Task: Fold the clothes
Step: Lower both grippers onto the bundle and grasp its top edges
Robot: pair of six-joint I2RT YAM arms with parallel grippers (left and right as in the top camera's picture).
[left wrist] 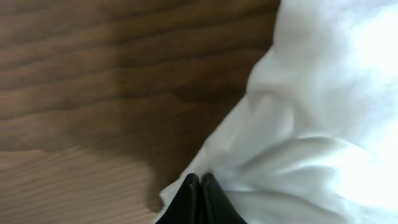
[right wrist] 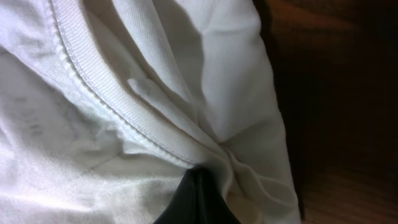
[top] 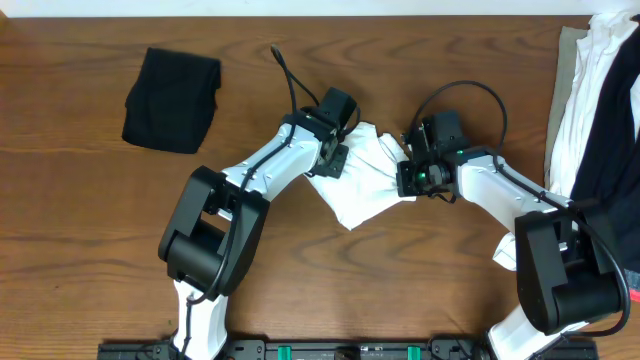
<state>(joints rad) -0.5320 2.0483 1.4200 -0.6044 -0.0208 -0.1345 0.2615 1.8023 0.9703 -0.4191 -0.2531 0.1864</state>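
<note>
Lying crumpled between the two sets of jaws, a white T-shirt (top: 370,180) is seen from overhead near the middle of a dark wooden table (top: 300,270). The left gripper (top: 337,160) is set at one side of the bunched cloth and the right gripper (top: 408,178) at the opposite side, so that the shirt spans the gap between them. In the left wrist view, the left gripper (left wrist: 200,200) is shown with its two dark fingers pressed together, and the edge of the white T-shirt (left wrist: 311,124) is pinched at their tips; folds of fabric are spread ahead of the jaws and to one side, with bare wood on the other. In the right wrist view, the right gripper (right wrist: 198,200) is likewise shown closed, with creases of the white T-shirt (right wrist: 205,74) gathered into its tips. A ribbed collar band (right wrist: 106,106) is seen running diagonally just ahead of these jaws, ending close to the fingertips. Whether more than one layer is clamped cannot be told. A black garment (top: 172,100), folded into a neat block, is placed well apart from the left jaws, on their far outer side. A pile of clothes (top: 600,90), white and dark, is heaped at the table edge beyond the right jaws.
</note>
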